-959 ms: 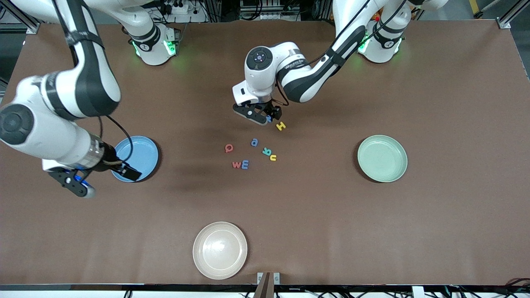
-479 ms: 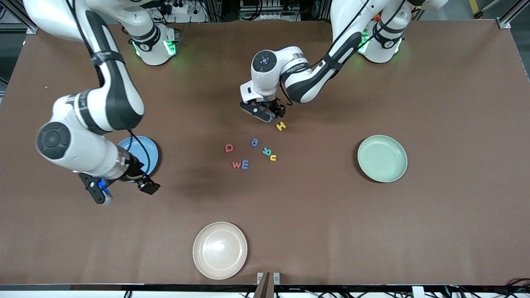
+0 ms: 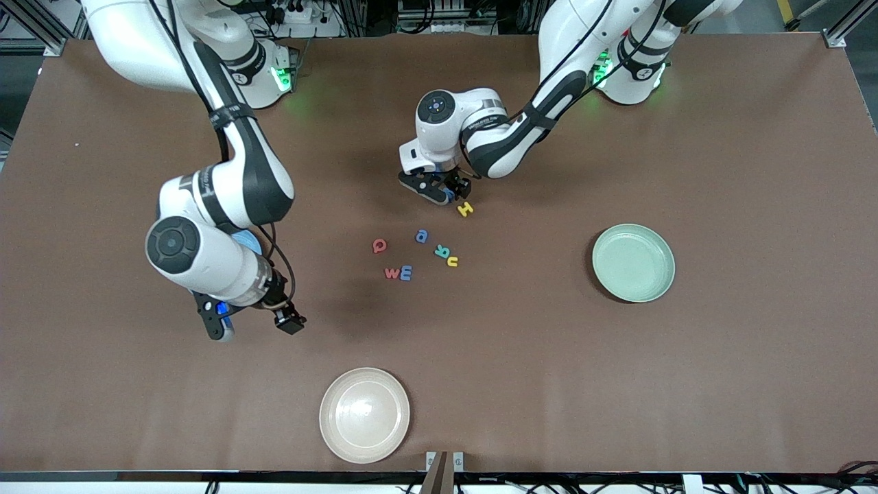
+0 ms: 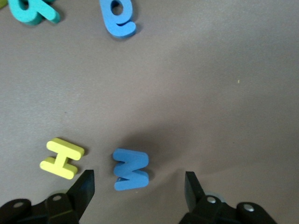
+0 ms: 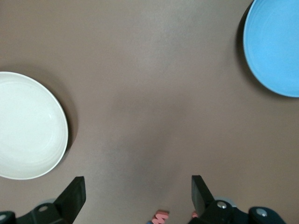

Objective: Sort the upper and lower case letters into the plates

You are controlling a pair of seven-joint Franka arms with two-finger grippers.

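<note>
Letters are lying in a loose cluster mid-table: yellow H [image 3: 465, 209], blue a [image 3: 422, 236], red p [image 3: 378, 245], teal r [image 3: 441, 251] touching yellow u [image 3: 452, 261], red W [image 3: 392, 273] touching blue E [image 3: 405, 273]. Blue M [image 4: 131, 169] is showing in the left wrist view, flat on the table just beside the yellow H and between the left gripper [image 3: 444, 193]'s fingers [image 4: 84, 187], which are standing wide apart on either side, not touching it. In the front view that gripper is sitting low over the M. Right gripper [image 3: 252, 326] is hanging above bare table between the blue plate [image 5: 275, 49] and the cream plate [image 3: 364, 414], jaws wide, gripping nothing. The blue plate is lying toward the right arm's end, mostly hidden under the right arm in the front view. Mint green plate [image 3: 633, 263] is sitting toward the left arm's end, nothing in it.
</note>
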